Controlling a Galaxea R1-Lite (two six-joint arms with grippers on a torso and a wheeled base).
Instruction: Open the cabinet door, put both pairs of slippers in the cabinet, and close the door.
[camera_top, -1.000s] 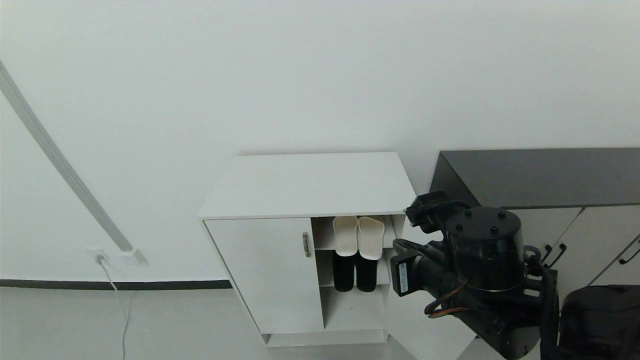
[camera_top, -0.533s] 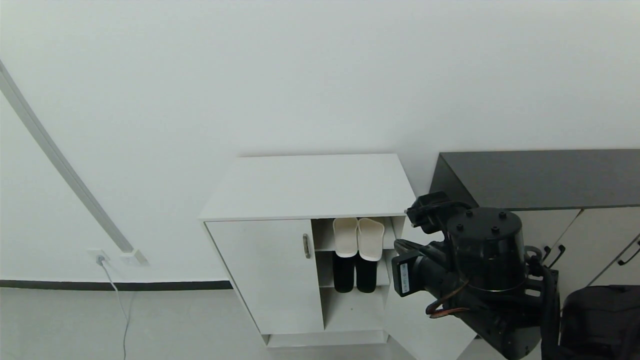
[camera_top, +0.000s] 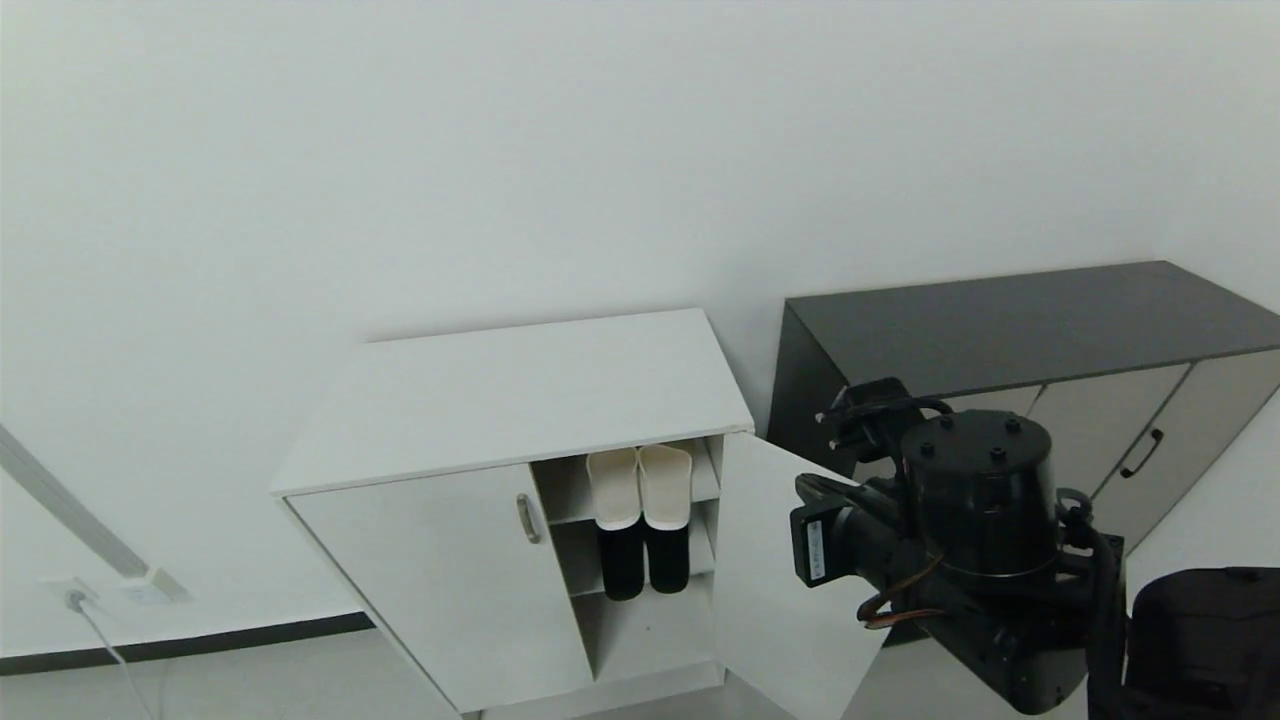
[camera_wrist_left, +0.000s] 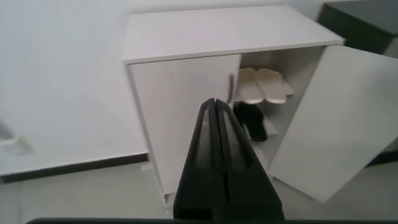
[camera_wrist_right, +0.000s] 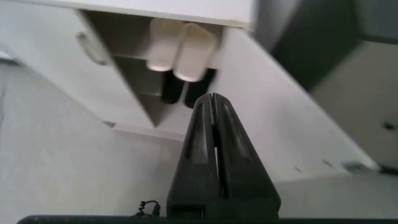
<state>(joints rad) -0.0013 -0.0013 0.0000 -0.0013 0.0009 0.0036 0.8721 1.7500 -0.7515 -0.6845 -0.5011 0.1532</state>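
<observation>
We see the white cabinet (camera_top: 510, 400) against the wall. Its left door (camera_top: 440, 585) is shut, with a small metal handle (camera_top: 527, 518) at the inner edge. The right door (camera_top: 790, 590) is swung wide open, hinged on the cabinet's right side.

Both pairs are in the open right-hand compartment. The white slippers (camera_top: 640, 487) lie side by side on the upper shelf, their ends sticking out past its front edge. The black slippers (camera_top: 645, 560) are on the shelf directly below, also side by side and jutting forward. The bottom shelf is bare.

The left gripper (camera_wrist_left: 214, 102) has its fingers pressed together and holds nothing. It hangs in front of the cabinet, roughly facing the shut left door and well apart from it. The right gripper (camera_wrist_right: 213, 96) also has its fingers together and is empty. It is low in front of the open compartment, near the inner face of the open door, and we cannot tell whether it touches.

A dark sideboard (camera_top: 1000, 320) stands just right of the cabinet. A wall socket (camera_top: 70, 597) with a cable plugged in sits low on the wall, far left.
</observation>
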